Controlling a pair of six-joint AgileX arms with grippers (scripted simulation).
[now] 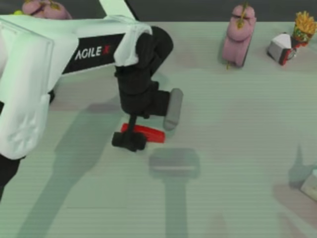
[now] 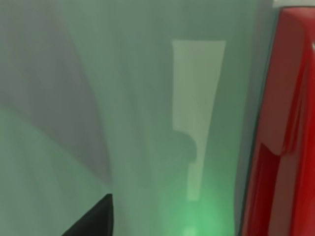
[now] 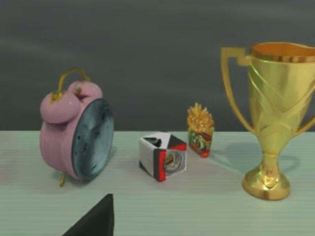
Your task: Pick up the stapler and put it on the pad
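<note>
The red stapler [image 1: 147,133] lies flat on the table near the middle, its long side running left to right. My left gripper [image 1: 130,140] hangs straight down over the stapler's left end, open, its black fingers straddling it. In the left wrist view the stapler [image 2: 283,137] fills one edge and one black fingertip [image 2: 97,220] shows apart from it. The pad [image 1: 174,162] is a flat pale-green rectangle in front of and left of the stapler. My right gripper is parked at the right, with one fingertip [image 3: 98,219] in view.
At the back right stand a pink alarm clock [image 1: 239,34], a thick white block with a black side [image 1: 281,48] and a fries carton [image 1: 303,27]. A gold trophy [image 3: 275,113] shows in the right wrist view. Another pink object [image 1: 42,7] sits at the back left.
</note>
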